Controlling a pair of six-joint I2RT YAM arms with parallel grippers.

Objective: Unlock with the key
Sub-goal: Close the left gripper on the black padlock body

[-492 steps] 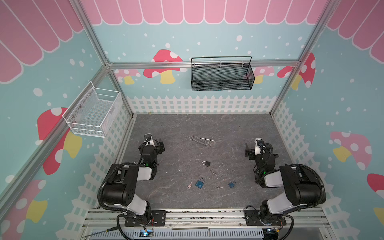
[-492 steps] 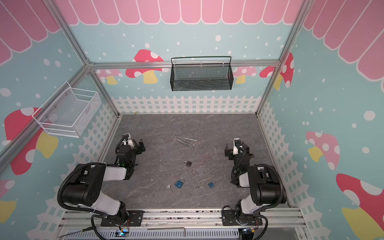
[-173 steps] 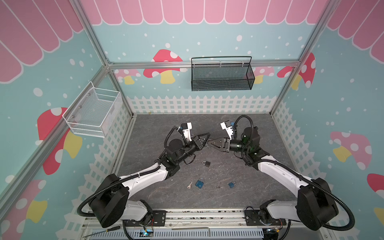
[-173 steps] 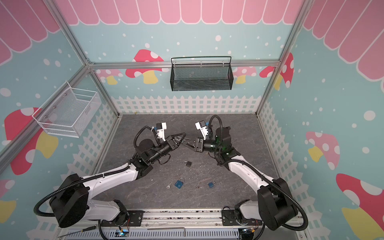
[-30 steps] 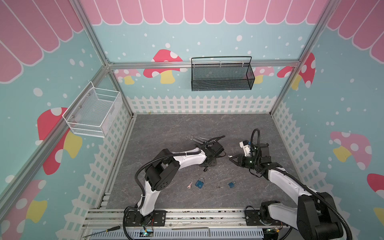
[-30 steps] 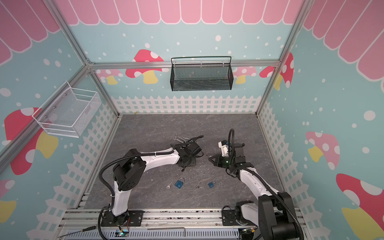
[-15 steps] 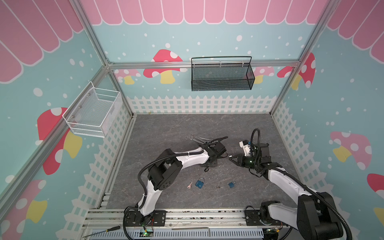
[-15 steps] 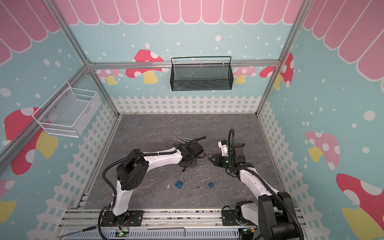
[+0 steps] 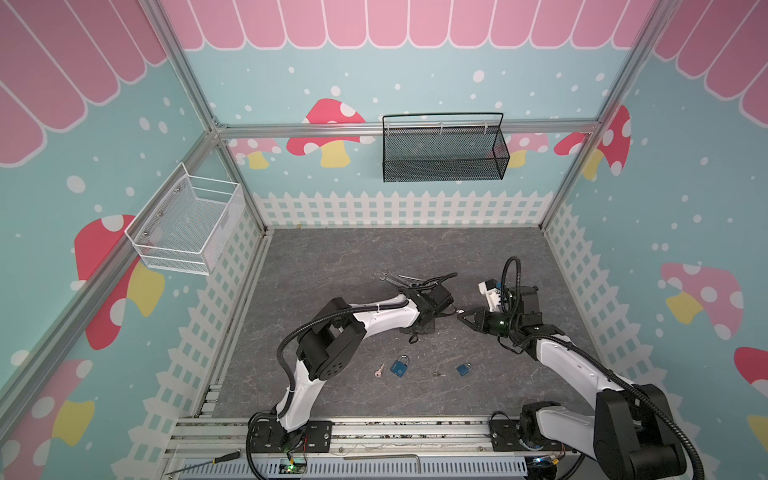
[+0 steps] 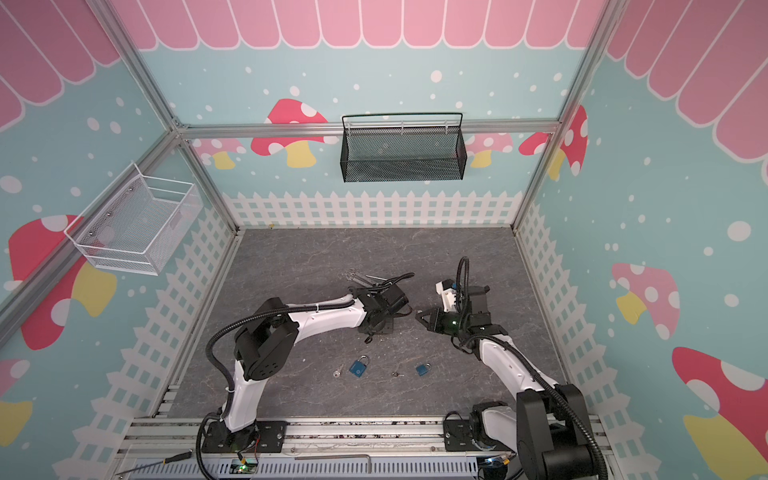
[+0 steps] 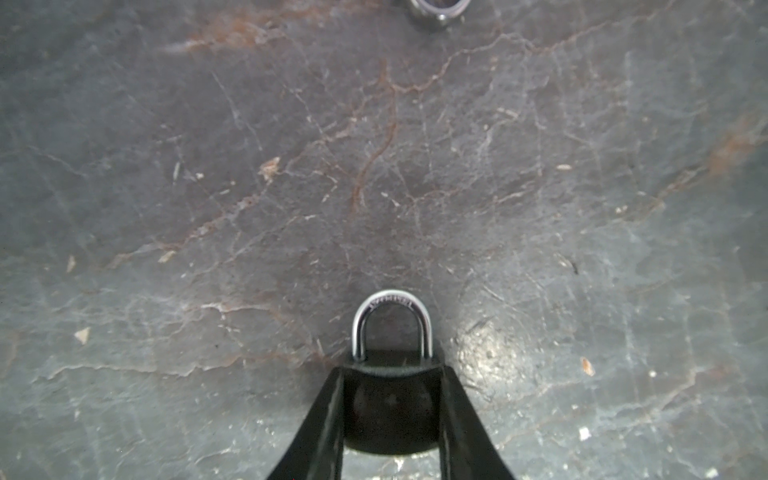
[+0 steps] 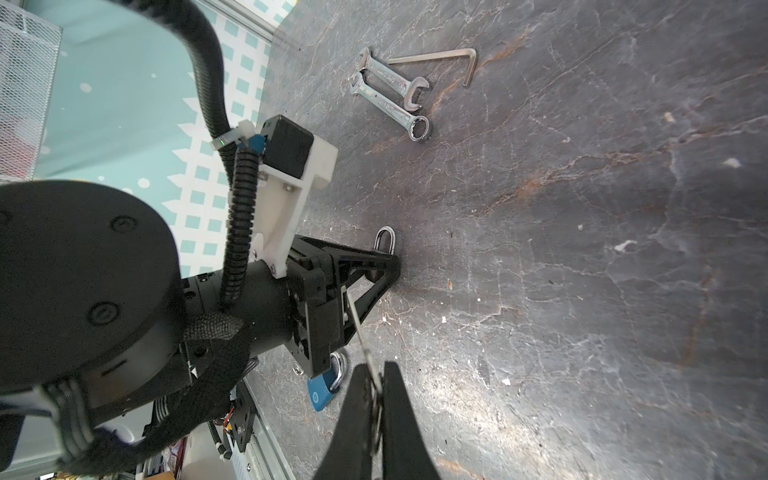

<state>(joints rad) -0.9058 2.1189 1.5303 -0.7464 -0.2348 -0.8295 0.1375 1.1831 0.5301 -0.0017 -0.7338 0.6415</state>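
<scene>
We have the left tool (image 11: 390,369) clamped on the padlock (image 11: 390,399) body, on the worktop (image 11: 166,166), shackle (image 11: 390,300) pointing away from it. The right tool (image 12: 375,368), pinched shut on the key (image 12: 358,322), is held well above the worktop, off to the right of the padlock, blade pointing roughly at it. Keyhole hidden.

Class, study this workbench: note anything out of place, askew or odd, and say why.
Two spanners and a hex key lie loose on the mat near the left gripper, tools with no part in unlocking. Nothing else stands out: its jaws hold a dark padlock, those of the right gripper a key.
</scene>
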